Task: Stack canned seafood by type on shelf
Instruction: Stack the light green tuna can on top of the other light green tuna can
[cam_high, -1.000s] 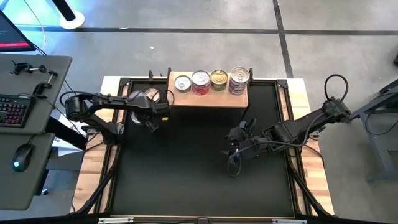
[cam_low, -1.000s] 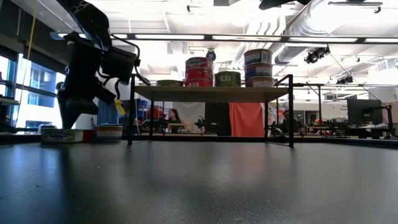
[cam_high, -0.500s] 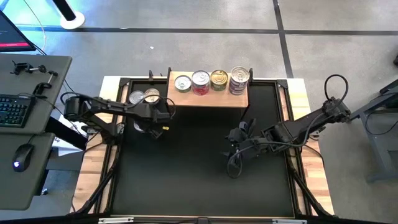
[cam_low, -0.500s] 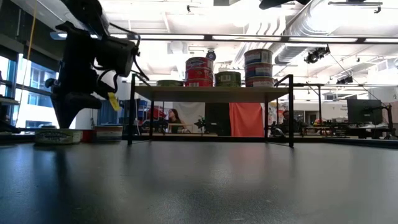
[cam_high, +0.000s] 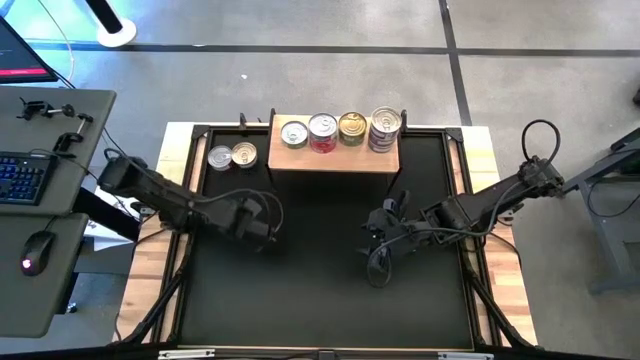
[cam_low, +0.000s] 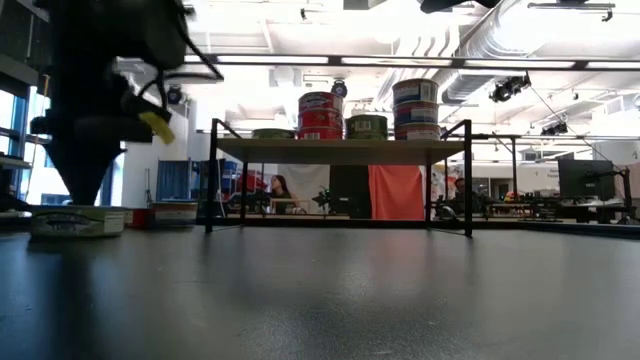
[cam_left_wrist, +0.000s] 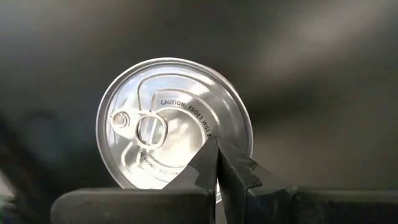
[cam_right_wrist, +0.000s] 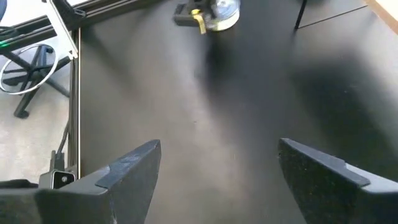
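From above, the left gripper (cam_high: 262, 222) hid the round silver pull-ring tin (cam_left_wrist: 174, 124) beneath it on the matte black mat (cam_high: 320, 290); its wrist view showed its fingers shut together over the lid, gripping nothing. The right gripper (cam_high: 380, 240) hung with fingers spread wide, empty. Four stacks of cans (cam_high: 340, 130) stood on the light wooden shelf (cam_high: 335, 160); two silver-lidded tins (cam_high: 232, 156) sat left of it.
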